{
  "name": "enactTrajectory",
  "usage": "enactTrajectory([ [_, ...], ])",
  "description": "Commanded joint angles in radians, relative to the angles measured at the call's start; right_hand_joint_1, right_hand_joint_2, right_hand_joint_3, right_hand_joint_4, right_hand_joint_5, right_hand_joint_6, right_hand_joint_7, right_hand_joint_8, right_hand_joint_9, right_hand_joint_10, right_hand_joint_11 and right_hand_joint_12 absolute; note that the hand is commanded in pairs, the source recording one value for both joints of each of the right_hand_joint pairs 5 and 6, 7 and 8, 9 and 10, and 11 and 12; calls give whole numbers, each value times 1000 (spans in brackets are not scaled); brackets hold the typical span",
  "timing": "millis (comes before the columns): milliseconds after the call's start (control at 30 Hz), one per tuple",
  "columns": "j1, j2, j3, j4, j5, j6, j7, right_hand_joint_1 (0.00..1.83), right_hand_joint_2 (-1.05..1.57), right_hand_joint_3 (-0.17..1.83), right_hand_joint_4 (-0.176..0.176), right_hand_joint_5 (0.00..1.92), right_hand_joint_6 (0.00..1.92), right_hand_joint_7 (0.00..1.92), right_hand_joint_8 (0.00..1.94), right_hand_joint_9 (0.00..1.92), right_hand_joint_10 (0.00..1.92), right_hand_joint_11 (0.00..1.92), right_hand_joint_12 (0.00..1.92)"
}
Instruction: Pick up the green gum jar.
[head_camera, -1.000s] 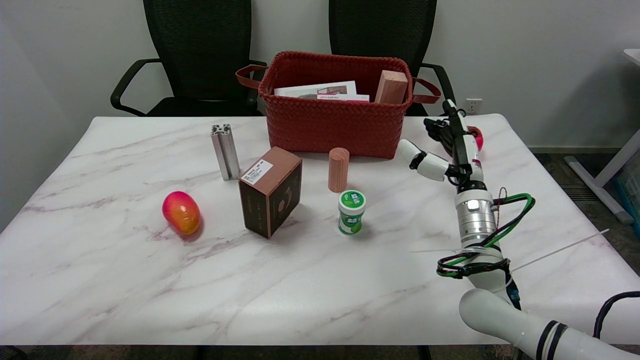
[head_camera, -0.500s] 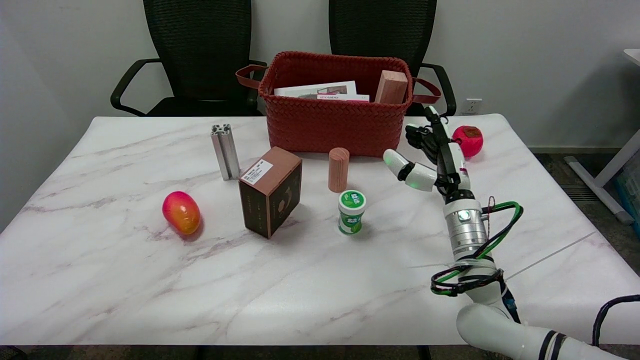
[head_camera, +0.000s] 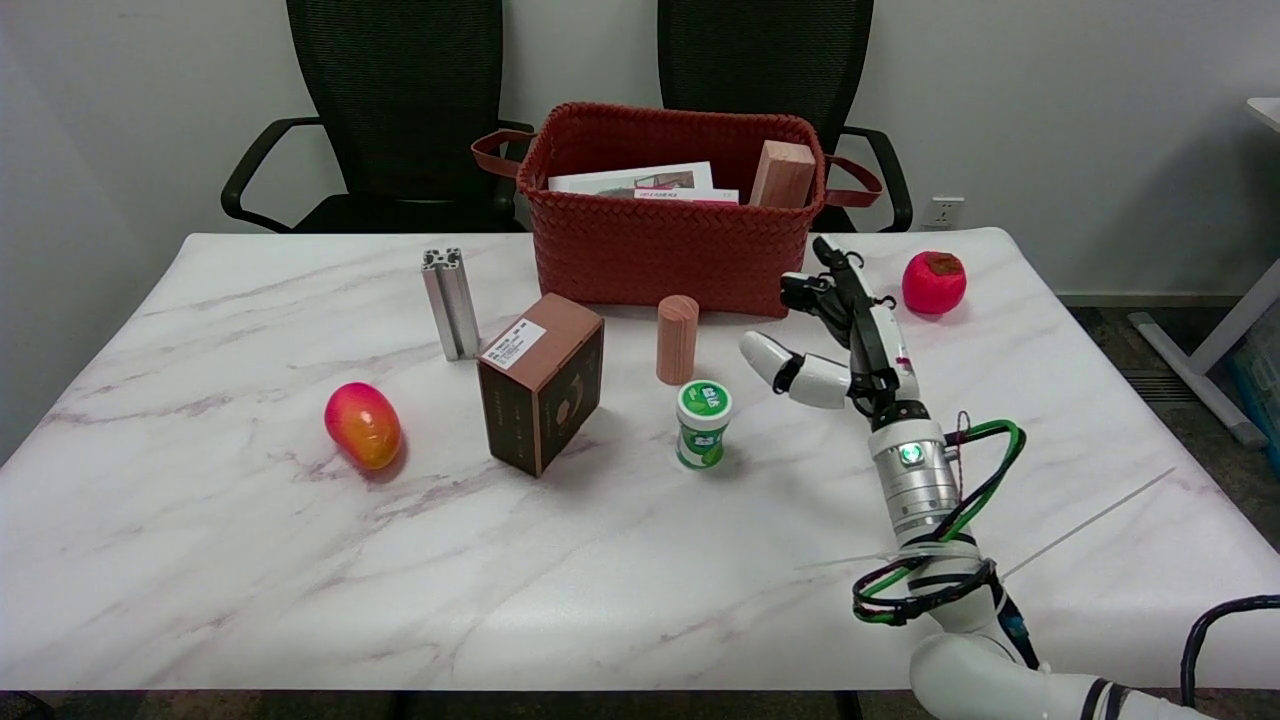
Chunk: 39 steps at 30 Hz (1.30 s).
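Green gum jar: small upright tub, green lid with white lettering, white-and-green label round the body. Standing on the marble table, just in front of the wooden cylinder, right of the brown box. Untouched.

Right hand: raised to the right of the jar, near it but apart, fingers spread, thumb stretched toward the jar, grasping nothing.

Also on the table: red-and-yellow mango at left; upright aluminium bar behind the box; red woven basket at the back, holding printed cards and a wooden block; red fruit at far right.
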Motion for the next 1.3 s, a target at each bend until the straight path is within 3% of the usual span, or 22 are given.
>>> enactTrajectory([
  [33,-5,0,-51,-13,-20,1,17,1138,394,534,0,105,105,471,471,482,482,329,329],
  [133,-5,2,-59,-13,-21,1,18,1165,311,537,0,12,12,427,427,451,451,298,298],
  [300,-5,2,-66,-13,-21,1,18,1208,266,607,0,0,0,100,100,70,70,68,68],
  [433,-5,3,-74,-12,-21,-12,18,1217,258,650,0,0,0,0,0,2,2,9,9],
  [1067,-9,4,-126,-23,-20,-49,89,1238,231,735,0,0,0,0,0,0,0,0,0],
  [1300,-9,-1,-129,-36,-20,-78,90,1230,239,791,0,0,0,0,0,83,83,0,0],
])
